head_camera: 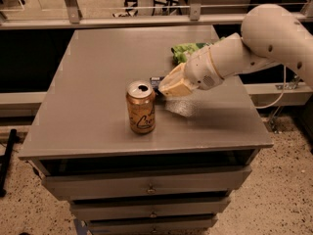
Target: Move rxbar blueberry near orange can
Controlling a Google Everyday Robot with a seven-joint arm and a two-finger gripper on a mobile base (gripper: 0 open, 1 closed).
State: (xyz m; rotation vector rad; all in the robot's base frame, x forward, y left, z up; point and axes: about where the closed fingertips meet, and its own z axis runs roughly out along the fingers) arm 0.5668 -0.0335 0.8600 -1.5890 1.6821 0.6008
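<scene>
The orange can (141, 107) stands upright near the front middle of the grey table (93, 67), with its silver top and pull-tab opening showing. My gripper (164, 87) reaches in from the right and sits just right of the can's top, low over the table. It is shut on the rxbar blueberry (155, 82), a small dark flat bar sticking out of the fingertips towards the can. Most of the bar is hidden by the tan fingers (175, 84).
A green chip bag (187, 51) lies at the back right of the table, partly behind my arm (244, 48). Drawers (146, 187) sit under the tabletop. A metal rail (146, 18) runs behind the table.
</scene>
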